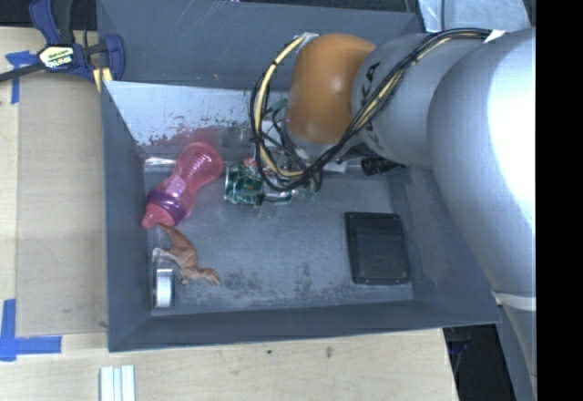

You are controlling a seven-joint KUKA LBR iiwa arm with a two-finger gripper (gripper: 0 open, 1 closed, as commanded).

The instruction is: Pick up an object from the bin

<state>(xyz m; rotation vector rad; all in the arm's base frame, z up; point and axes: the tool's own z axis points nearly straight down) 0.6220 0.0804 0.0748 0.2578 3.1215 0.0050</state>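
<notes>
The gripper hangs low in the bin; whether it is spread or pressed together, I cannot tell. A pink bottle lies just beside it, away from the arm. Judged an approach step: next, centre over the bottle and close.

glossy plastic bottle, matt metal bin, perhaps rubbery black pad

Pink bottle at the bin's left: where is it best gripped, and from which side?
Probably mid-body on the pink bottle, from above, closing across its long axis: it lies slanted on its side, and the middle keeps clear of the toy dinosaur by its purple end.
</notes>
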